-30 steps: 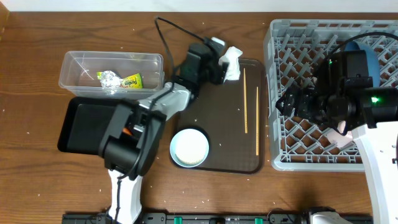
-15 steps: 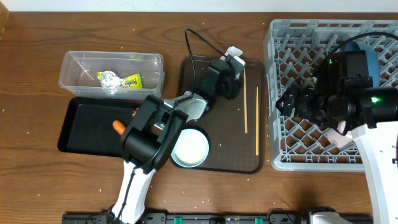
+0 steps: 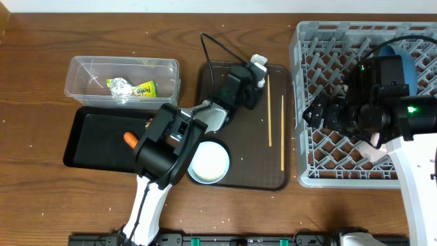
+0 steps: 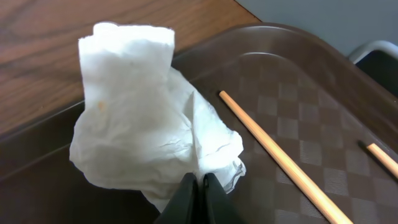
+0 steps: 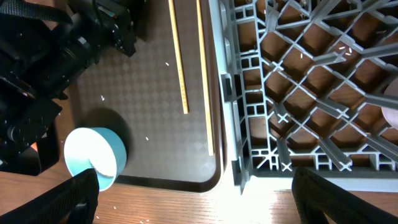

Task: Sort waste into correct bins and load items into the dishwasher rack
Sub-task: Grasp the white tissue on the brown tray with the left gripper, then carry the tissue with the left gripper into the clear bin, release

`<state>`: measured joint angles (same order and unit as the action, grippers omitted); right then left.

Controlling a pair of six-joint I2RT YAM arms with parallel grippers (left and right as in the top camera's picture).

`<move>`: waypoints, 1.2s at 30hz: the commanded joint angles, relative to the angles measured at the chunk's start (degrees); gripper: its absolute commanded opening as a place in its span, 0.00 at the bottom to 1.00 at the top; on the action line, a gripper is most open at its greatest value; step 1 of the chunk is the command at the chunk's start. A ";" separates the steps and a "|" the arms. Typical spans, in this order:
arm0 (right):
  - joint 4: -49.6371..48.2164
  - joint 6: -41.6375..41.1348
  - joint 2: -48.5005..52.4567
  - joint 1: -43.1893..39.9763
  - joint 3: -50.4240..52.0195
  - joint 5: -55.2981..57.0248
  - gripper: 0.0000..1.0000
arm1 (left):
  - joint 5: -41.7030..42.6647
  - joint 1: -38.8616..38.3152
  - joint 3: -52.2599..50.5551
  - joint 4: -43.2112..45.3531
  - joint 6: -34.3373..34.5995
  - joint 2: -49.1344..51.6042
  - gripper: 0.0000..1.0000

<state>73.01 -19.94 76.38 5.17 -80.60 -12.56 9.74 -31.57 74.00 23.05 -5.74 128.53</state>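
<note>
A crumpled white tissue (image 4: 137,124) lies on the far end of the brown serving tray (image 3: 252,167). My left gripper (image 4: 199,182) is shut on its near edge. From overhead, only a white corner of the tissue (image 3: 257,61) shows past the left gripper (image 3: 250,80). Two chopsticks (image 3: 269,109) (image 3: 282,137) lie lengthwise on the tray, and a white bowl (image 3: 208,162) sits at its front left. The wrapper (image 3: 140,89) is in the clear tub (image 3: 123,61) and the carrot (image 3: 129,139) in the black tray (image 3: 92,147). My right gripper (image 5: 193,186) hangs open over the grey rack's (image 3: 341,157) left edge, holding nothing.
A dark blue plate (image 3: 404,65) stands in the rack's far right part, half hidden by the right arm. White grains are scattered over the wooden table (image 3: 41,191) and the brown tray. A black cable (image 3: 205,44) loops behind the left arm.
The left arm swung right along the tray's far end and its jaws shut on the tissue. Its elbow uncovered the carrot in the black tray. The right arm has not moved.
</note>
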 commanded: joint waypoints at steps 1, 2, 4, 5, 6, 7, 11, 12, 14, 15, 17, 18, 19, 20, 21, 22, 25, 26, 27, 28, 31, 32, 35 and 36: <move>0.07 0.72 0.15 0.50 0.26 0.33 0.92 | -0.39 0.17 0.35 -3.41 1.51 -3.78 0.06; 0.04 0.70 0.15 0.48 0.26 0.33 0.92 | -0.39 0.35 0.35 -5.46 1.51 -5.75 0.06; -0.04 0.70 0.15 0.48 0.26 0.33 0.92 | -0.42 0.81 0.35 -9.64 1.51 -9.77 0.06; -0.13 0.70 0.15 0.48 0.26 0.33 0.92 | -1.11 1.29 0.35 -12.59 1.60 -12.39 0.06; -0.15 0.70 0.15 0.48 0.26 0.33 0.92 | -2.60 1.79 0.35 -15.63 2.51 -15.08 0.06; -0.15 0.70 0.15 0.48 0.26 0.33 0.92 | -4.13 2.40 0.35 -18.56 3.45 -17.59 0.06; -0.17 0.70 0.15 0.48 0.26 0.33 0.92 | -7.76 5.90 0.35 -30.27 4.83 -26.99 0.06; -0.17 0.70 0.15 0.48 0.26 0.33 0.92 | -9.88 7.06 0.35 -33.16 6.88 -28.81 0.06; -0.15 0.72 0.15 0.50 0.26 0.33 0.92 | -15.87 10.12 0.35 -39.65 13.40 -32.35 0.06; -0.15 0.72 0.15 0.48 0.26 0.33 0.92 | -18.16 11.87 0.35 -42.53 16.68 -33.59 0.06; -0.17 0.72 0.15 0.50 0.26 0.33 0.92 | -19.50 15.45 0.33 -46.84 22.10 -34.88 0.06; -0.17 0.72 0.15 0.48 0.26 0.33 0.92 | -19.41 17.31 0.33 -48.59 25.16 -35.01 0.06; -0.20 0.70 0.15 0.48 0.26 0.33 0.92 | -19.41 18.99 0.33 -50.07 27.89 -34.95 0.06; -0.22 0.70 0.15 0.50 0.26 0.33 0.92 | -19.41 20.61 0.26 -51.10 29.81 -34.60 0.06; -0.26 0.70 0.15 0.50 0.26 0.33 0.92 | -19.28 22.16 0.26 -51.80 30.86 -34.21 0.06; -0.37 0.72 0.15 0.48 0.26 0.33 0.92 | -19.19 23.69 0.26 -52.17 31.50 -33.66 0.06; -0.35 0.72 0.15 0.48 0.26 0.31 0.92 | -16.17 26.21 0.26 -51.84 31.54 -33.20 0.06; -0.35 0.74 0.15 0.50 0.26 0.33 0.92 | -15.52 26.62 0.26 -51.71 31.45 -33.20 0.11; -0.37 0.72 0.15 0.48 0.26 0.33 0.92 | -15.37 26.97 0.28 -51.71 31.04 -33.29 0.26; -0.42 0.72 0.15 0.48 0.26 0.31 0.92 | -15.37 27.30 0.28 -51.74 30.34 -33.29 0.57; -0.57 0.72 0.15 0.48 0.26 0.31 0.92 | -15.37 27.93 0.92 -53.46 25.18 -34.05 0.91; -0.55 0.72 0.15 0.48 0.26 0.31 0.92 | -15.32 27.93 1.27 -54.60 23.80 -34.84 0.93; -0.42 0.72 0.15 0.50 0.26 0.31 0.92 | -13.60 27.52 1.60 -58.47 20.46 -38.91 0.94; -0.48 0.72 0.15 0.48 0.26 0.31 0.93 | -12.15 27.04 1.60 -60.37 18.56 -40.94 0.94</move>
<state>72.58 -19.94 76.40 5.17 -80.40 -12.56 -5.06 -4.19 74.48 -35.53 18.41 93.41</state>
